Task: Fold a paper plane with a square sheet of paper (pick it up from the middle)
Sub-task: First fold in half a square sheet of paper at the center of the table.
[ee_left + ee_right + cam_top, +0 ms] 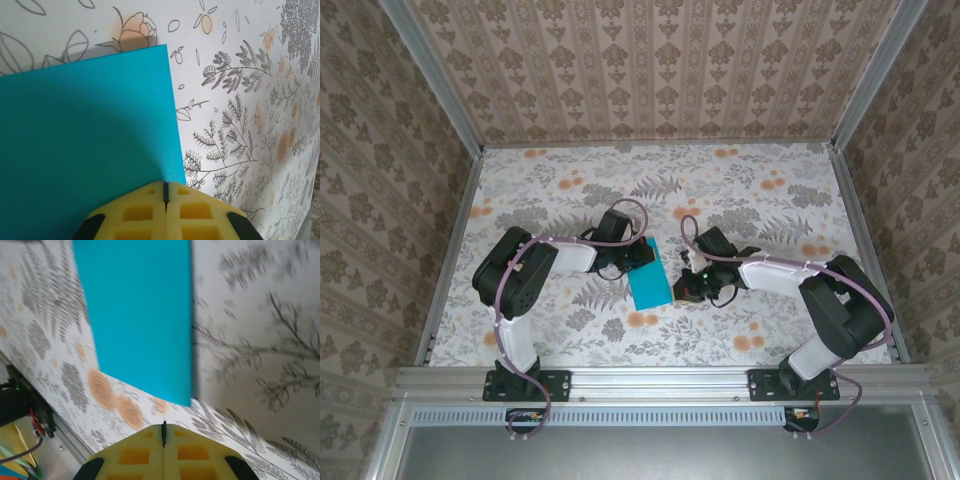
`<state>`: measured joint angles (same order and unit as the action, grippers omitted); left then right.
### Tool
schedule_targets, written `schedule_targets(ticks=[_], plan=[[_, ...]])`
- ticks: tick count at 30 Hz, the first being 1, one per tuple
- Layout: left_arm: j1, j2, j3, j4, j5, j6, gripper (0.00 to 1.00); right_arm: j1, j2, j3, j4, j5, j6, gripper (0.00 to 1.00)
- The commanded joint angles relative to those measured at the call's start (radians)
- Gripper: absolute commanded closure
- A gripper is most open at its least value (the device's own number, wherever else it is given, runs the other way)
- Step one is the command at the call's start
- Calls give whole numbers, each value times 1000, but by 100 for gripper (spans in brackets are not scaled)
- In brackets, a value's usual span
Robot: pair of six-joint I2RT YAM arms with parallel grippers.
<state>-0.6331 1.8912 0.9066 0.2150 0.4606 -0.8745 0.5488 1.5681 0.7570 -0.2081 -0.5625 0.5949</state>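
**A:** Floral cloth (pixel 570 190) covers the table, with patterned wallpaper (pixel 650 70) on three sides. What sits at the left?

**B:** The left gripper (pixel 165 185) reaches in from the left. Its yellow jaws are pressed together with nothing seen between them. The tip is at the paper's edge, and I cannot tell whether it touches.

**A:** And the middle?

**B:** The teal paper (pixel 649 285) lies on the cloth between both arms. It is a plain rectangle with square corners. I cannot tell whether it is already folded.

**A:** The right?

**B:** The right gripper (pixel 163 426) points at the paper from just beside it, jaws closed and empty.

**A:** How will it handle?

**B:** It is probably light, thin and limp. It may slide easily on the cloth and crease at any pinch. A hold at the middle seems best, and one edge likely needs lifting first.
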Motion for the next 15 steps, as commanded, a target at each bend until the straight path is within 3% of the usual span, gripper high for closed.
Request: schedule_targets(ticks=[1,6,15], plan=[[-7,11,6,-111,-13,67,98,-21,20,73,87,41,-1,100],[-11,-25,46,-130,1,112,92,-32,157,173,130,26,32,100],[-12,-45,71,-67,59,155,88,-33,286,196,143,-2,58,100]])
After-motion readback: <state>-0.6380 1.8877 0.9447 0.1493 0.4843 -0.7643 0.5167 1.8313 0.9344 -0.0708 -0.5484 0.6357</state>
